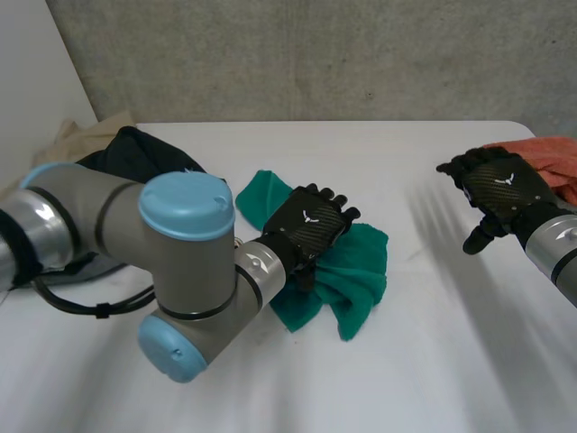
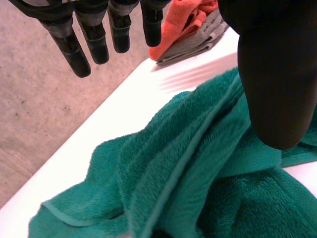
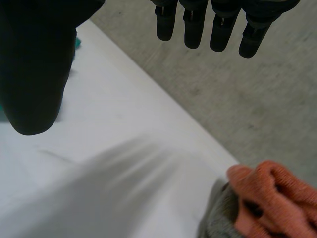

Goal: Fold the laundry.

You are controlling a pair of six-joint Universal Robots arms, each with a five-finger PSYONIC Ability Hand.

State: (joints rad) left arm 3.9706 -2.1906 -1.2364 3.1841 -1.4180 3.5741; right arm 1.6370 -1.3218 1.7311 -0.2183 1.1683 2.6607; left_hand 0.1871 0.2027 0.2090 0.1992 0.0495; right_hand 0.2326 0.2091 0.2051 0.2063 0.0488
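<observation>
The green towel lies crumpled on the white surface, directly under the left hand. In the left wrist view its fingers are straight and spread, and the thumb stands apart from them, so this hand is open and has hold of nothing. The towel is below the palm and the thumb, with ridges and one hemmed edge running away from the thumb side. I cannot tell if the thumb touches the pile.

Seen from the head view, the long axis of the towel goes across the direction of the left fingers, with one corner out past each side of the hand.

The right hand hangs above bare surface, well apart from the towel, and its fingers are also straight and hold nothing. Just beside it, on the side away from the towel, is an orange cloth on a grey cloth.

The left hand is clearly the nearer one. To my judgement, the next move asks for a corner or edge to be pinched, and the hem near the left thumb looks the easiest place.
</observation>
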